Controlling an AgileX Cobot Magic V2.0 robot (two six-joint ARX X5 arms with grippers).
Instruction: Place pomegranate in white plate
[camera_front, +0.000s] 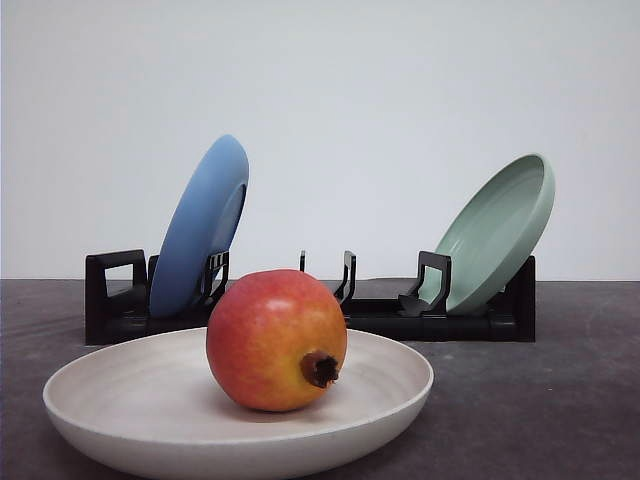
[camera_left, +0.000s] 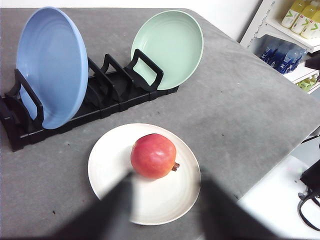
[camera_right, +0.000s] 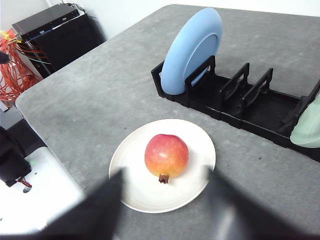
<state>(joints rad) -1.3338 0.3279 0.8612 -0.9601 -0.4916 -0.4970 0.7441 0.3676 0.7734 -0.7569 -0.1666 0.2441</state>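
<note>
We find no text, number or sign that we can read. The round red and yellow-orange pomegranate (camera_front: 276, 340), the wide matte off-white plate (camera_front: 120, 385), the glossy blue plate (camera_front: 200, 228), the pale green plate (camera_front: 497, 230) and the black plastic dish rack (camera_front: 115, 300) carry no markings. The small bottles on the white shelf (camera_left: 299, 12) have labels, but these are too small and blurred to make out.

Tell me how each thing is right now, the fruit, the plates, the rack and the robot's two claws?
pomegranate: resting in the white plate, crown stub pointing sideways.
white plate: flat on the table, holding the fruit.
blue plate: standing tilted in the rack.
green plate: leaning at the rack's other end.
black rack: middle slots empty.
left gripper: open, holding nothing.
right gripper: open, holding nothing.
</note>
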